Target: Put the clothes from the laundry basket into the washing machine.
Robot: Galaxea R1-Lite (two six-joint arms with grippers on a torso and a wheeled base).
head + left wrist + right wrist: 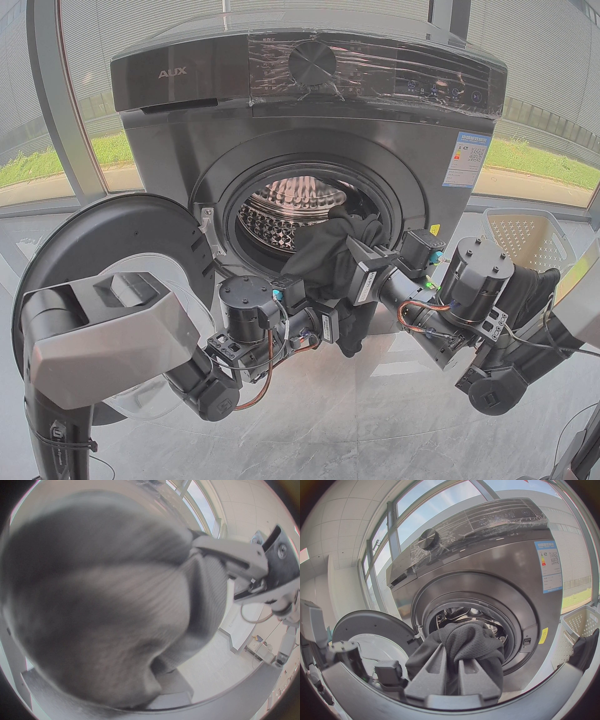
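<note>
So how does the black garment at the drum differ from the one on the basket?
The drum garment is bunched in the jaws of the right gripper, at the washer mouth; the basket garment hangs untouched over the basket rim. The drum garment shows far more cloth. Both are black.

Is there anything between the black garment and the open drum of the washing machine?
Nothing visible does. The door is swung aside to the robot's left, and the black garment, in the right gripper, lies at the rim of the drum opening, partly hanging below it.
</note>
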